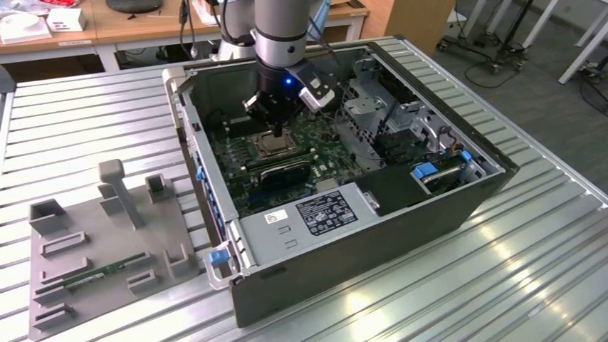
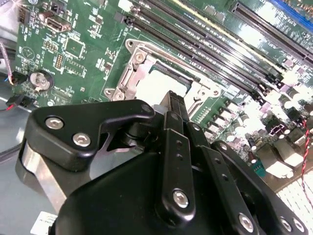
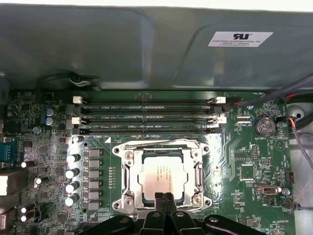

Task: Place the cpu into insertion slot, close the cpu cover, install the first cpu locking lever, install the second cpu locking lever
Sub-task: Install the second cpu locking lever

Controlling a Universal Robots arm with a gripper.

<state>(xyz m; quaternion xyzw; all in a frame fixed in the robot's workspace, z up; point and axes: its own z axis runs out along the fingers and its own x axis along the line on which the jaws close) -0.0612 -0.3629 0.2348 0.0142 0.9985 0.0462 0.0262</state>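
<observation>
While lying on its side on a ribbed metal table [image 1: 532, 256] near wooden desks [image 1: 124, 28], with bare floor beyond, holds the green motherboard [image 1: 314, 153] inside an open computer case [image 1: 380, 235]. In the insertion slot [image 3: 162, 174], shows the cpu [image 3: 161, 172] seated under the cpu cover [image 3: 128, 176], with the gripper [image 3: 164, 198] poised at the socket's edge, fingers [image 2: 175, 105] pressed together on nothing. Beside the case, carries a grey fixture tray [image 1: 85, 256]; hard to make out whether the fingertips touch the cover.
</observation>
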